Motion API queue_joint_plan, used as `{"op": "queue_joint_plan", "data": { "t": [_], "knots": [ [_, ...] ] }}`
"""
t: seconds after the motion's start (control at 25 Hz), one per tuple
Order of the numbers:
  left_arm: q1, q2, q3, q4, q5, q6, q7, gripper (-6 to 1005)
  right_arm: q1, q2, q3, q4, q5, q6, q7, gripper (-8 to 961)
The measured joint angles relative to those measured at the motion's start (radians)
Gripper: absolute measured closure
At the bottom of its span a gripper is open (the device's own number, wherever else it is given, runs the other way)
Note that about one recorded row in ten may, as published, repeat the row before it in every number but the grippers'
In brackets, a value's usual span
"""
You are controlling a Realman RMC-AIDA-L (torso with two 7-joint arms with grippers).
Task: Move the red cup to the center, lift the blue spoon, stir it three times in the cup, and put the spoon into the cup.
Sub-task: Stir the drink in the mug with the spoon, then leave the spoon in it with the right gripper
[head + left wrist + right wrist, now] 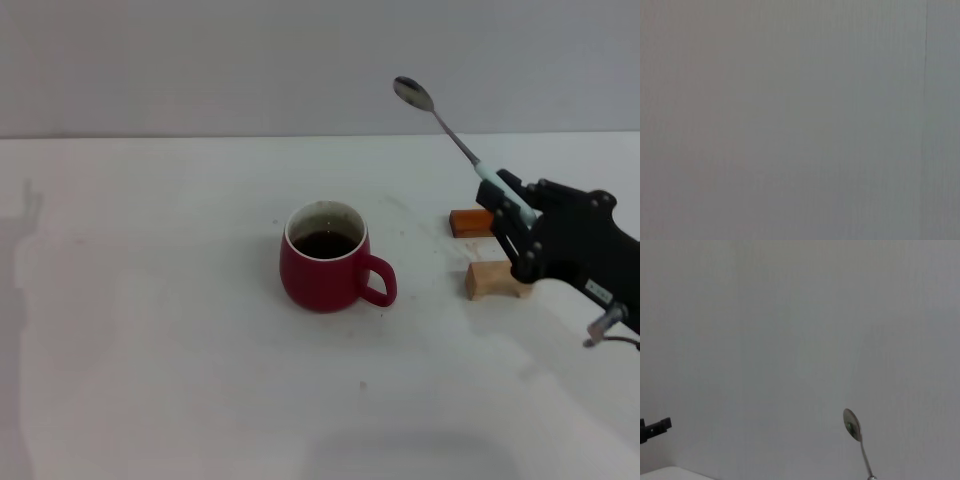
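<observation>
The red cup (328, 262) stands upright near the middle of the white table, dark liquid inside, handle toward the right. My right gripper (512, 215) is at the right, well above the table and to the right of the cup, shut on the pale blue handle of the blue spoon (455, 135). The spoon points up and to the left, its silver bowl high in the air. The spoon's bowl also shows in the right wrist view (852, 424). My left gripper is out of view; the left wrist view shows only a plain grey surface.
An orange-brown block (470, 221) and a tan wooden block (492, 280) lie on the table (150, 300) right of the cup, beneath my right gripper. A dark part (655, 427) shows at one edge of the right wrist view.
</observation>
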Motion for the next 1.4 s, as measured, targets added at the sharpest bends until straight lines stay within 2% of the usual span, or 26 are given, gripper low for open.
{"op": "queue_joint_plan", "data": {
  "t": [0.28, 0.36, 0.4, 0.44, 0.48, 0.56, 0.6, 0.64, 0.68, 0.72, 0.76, 0.8, 0.92, 1.0, 1.04, 1.08, 1.12, 1.16, 1.2, 1.24, 1.28, 1.32, 1.36, 1.4],
  "knots": [
    [0.000, 0.000, 0.000, -0.004, 0.000, 0.000, 0.000, 138, -0.010, 0.011, 0.067, 0.127, -0.048, 0.187, 0.037, 791],
    [0.000, -0.001, 0.000, -0.004, 0.000, 0.000, 0.000, 138, -0.006, 0.022, 0.091, 0.178, -0.049, 0.283, 0.036, 790],
    [0.000, -0.001, 0.000, -0.004, 0.000, 0.000, 0.000, 138, -0.006, 0.022, 0.091, 0.178, -0.049, 0.283, 0.036, 790],
    [0.000, -0.001, 0.000, -0.004, 0.000, 0.000, 0.000, 138, -0.004, 0.033, 0.109, 0.205, -0.049, 0.344, 0.032, 790],
    [0.000, -0.001, 0.000, -0.004, 0.000, 0.000, 0.000, 138, -0.004, 0.033, 0.109, 0.205, -0.049, 0.344, 0.032, 789],
    [0.000, -0.001, 0.000, -0.005, 0.000, 0.000, 0.000, 138, 0.001, 0.049, 0.127, 0.231, -0.049, 0.402, 0.031, 789],
    [0.000, -0.001, 0.000, -0.005, 0.000, 0.000, 0.000, 138, 0.001, 0.049, 0.127, 0.231, -0.049, 0.402, 0.031, 789],
    [0.000, -0.001, 0.000, -0.006, 0.000, 0.000, 0.000, 138, 0.008, 0.063, 0.137, 0.246, -0.050, 0.443, 0.030, 789],
    [0.000, -0.001, 0.000, -0.006, 0.000, 0.000, 0.000, 138, 0.008, 0.063, 0.137, 0.246, -0.050, 0.443, 0.030, 788],
    [0.000, -0.001, 0.000, -0.006, 0.000, 0.000, 0.000, 138, 0.011, 0.071, 0.143, 0.254, -0.050, 0.467, 0.029, 788],
    [0.000, -0.001, 0.000, -0.006, 0.000, 0.000, 0.000, 138, 0.017, 0.089, 0.153, 0.265, -0.050, 0.507, 0.022, 788],
    [0.000, -0.001, 0.000, -0.006, 0.000, 0.000, 0.000, 138, 0.017, 0.089, 0.153, 0.265, -0.050, 0.507, 0.022, 788],
    [0.000, -0.001, 0.000, -0.006, 0.000, 0.000, 0.000, 138, 0.025, 0.118, 0.164, 0.282, -0.050, 0.564, -0.006, 787],
    [-0.001, -0.001, 0.000, -0.005, 0.000, 0.000, 0.000, 138, 0.030, 0.164, 0.178, 0.320, -0.050, 0.642, -0.069, 786],
    [-0.001, -0.001, 0.000, -0.005, 0.000, 0.000, 0.000, 138, 0.030, 0.164, 0.178, 0.320, -0.050, 0.642, -0.069, 786],
    [-0.001, -0.001, 0.000, -0.003, 0.000, 0.000, 0.000, 138, 0.030, 0.177, 0.183, 0.331, -0.050, 0.664, -0.086, 786],
    [-0.001, -0.001, 0.000, -0.003, 0.000, 0.000, 0.000, 138, 0.030, 0.177, 0.183, 0.331, -0.050, 0.664, -0.086, 786],
    [-0.001, -0.001, 0.000, -0.002, 0.000, 0.000, 0.000, 138, 0.031, 0.206, 0.201, 0.350, -0.050, 0.708, -0.121, 785],
    [-0.001, -0.001, 0.000, -0.002, 0.000, 0.000, 0.000, 138, 0.031, 0.206, 0.201, 0.350, -0.050, 0.708, -0.121, 785],
    [-0.001, -0.001, 0.000, -0.001, 0.000, 0.000, 0.000, 138, 0.031, 0.232, 0.218, 0.368, -0.050, 0.748, -0.157, 785],
    [-0.001, -0.001, 0.000, 0.000, 0.000, 0.000, 0.000, 138, 0.031, 0.232, 0.218, 0.368, -0.050, 0.748, -0.157, 785],
    [-0.001, -0.001, 0.000, 0.000, 0.000, 0.000, 0.000, 138, 0.031, 0.250, 0.227, 0.379, -0.050, 0.771, -0.181, 784],
    [-0.002, -0.001, 0.000, 0.000, 0.000, 0.000, 0.000, 138, 0.031, 0.279, 0.242, 0.394, -0.050, 0.807, -0.218, 784],
    [-0.002, -0.001, 0.000, 0.000, 0.000, 0.000, 0.000, 138, 0.031, 0.279, 0.242, 0.394, -0.050, 0.807, -0.218, 784]
  ]
}}
